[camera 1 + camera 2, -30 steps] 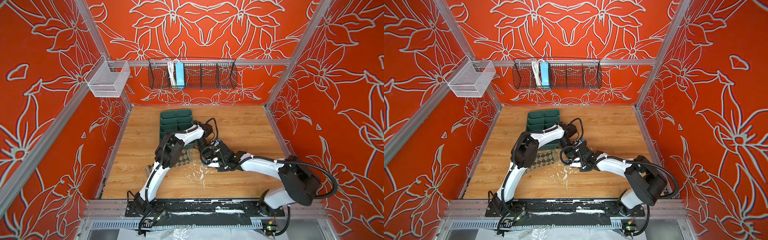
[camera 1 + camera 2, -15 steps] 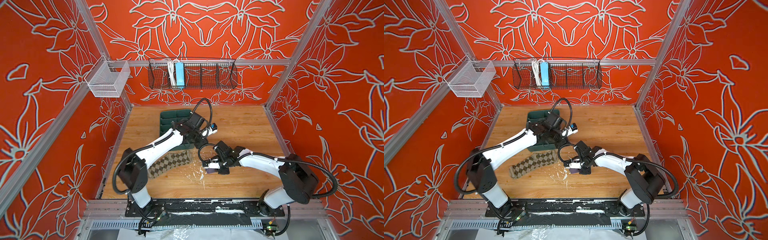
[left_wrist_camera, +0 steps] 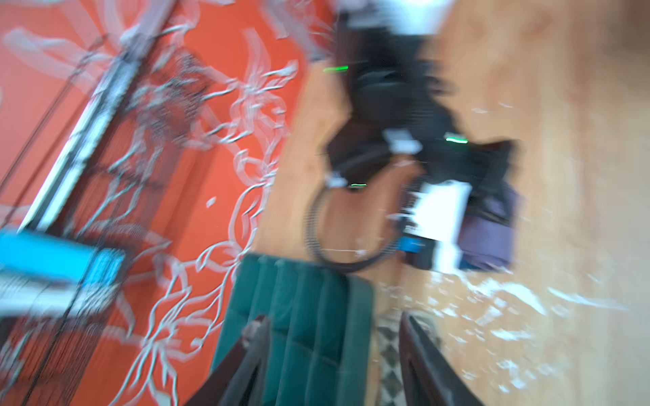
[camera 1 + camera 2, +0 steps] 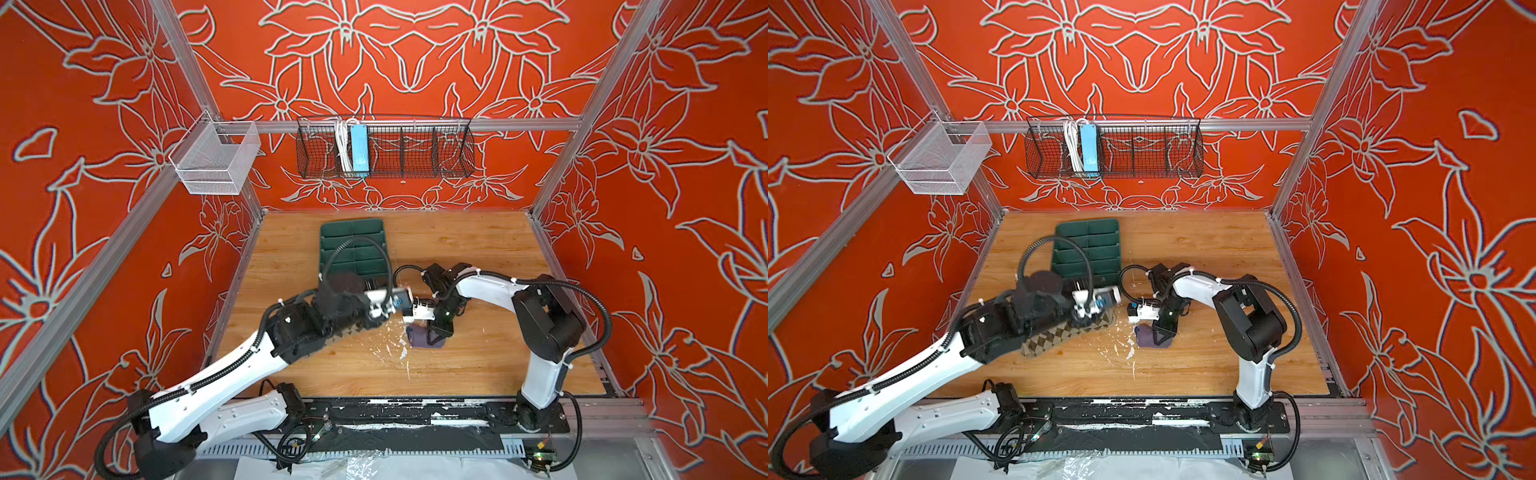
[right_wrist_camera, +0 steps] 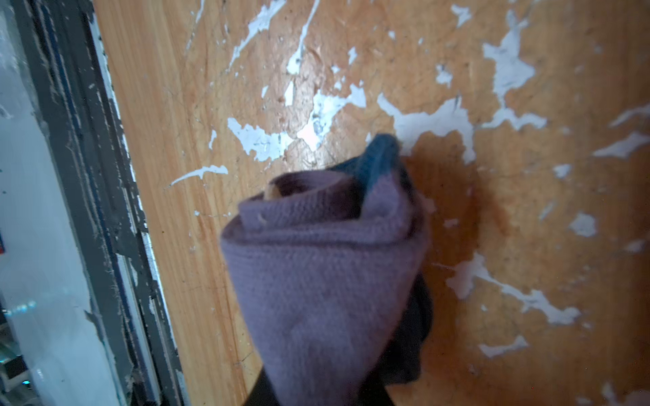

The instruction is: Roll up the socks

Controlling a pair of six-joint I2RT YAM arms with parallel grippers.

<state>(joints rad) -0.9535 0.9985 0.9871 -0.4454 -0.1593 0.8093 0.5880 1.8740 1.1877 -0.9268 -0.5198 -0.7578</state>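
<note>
Purple knit sock with a teal toe [image 5: 327, 281], wound into a tight roll, sits clamped in the right gripper [image 4: 1160, 332], likely so the roll cannot spring loose, low against the scuffed wooden tabletop [image 5: 197, 105]. Just below the left gripper [image 3: 334, 321], whose jaws stand apart and empty, the beige argyle knit sock [image 4: 1054, 338] lies flat.

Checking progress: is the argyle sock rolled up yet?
No, the argyle sock lies flat and unrolled on the table in a top view.

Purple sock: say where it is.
In a top view the purple sock lies rolled mid-table, in the right gripper, right of the argyle sock.
</note>
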